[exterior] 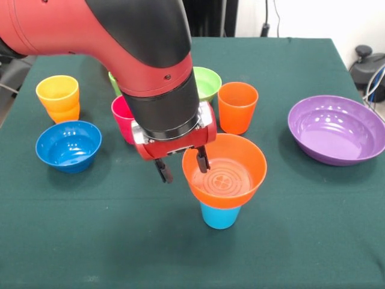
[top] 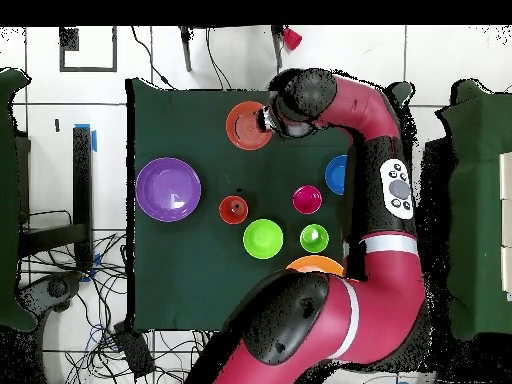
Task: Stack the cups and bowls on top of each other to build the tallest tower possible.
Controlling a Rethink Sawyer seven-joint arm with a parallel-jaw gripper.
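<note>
An orange bowl sits upright on a light blue cup, a two-piece tower near the table's front. My gripper is open and straddles the bowl's left rim, with one finger inside the bowl and the other outside, apart from the wall. From overhead the orange bowl hides the cup, and the gripper is at its edge. Standing loose are an orange cup, a magenta cup, a blue bowl, a light green bowl and a purple bowl. A yellow bowl shows partly from overhead.
A yellow cup stands at the left. A green cup peeks out behind my arm. The table is covered in dark green cloth. Cables lie on the floor around it.
</note>
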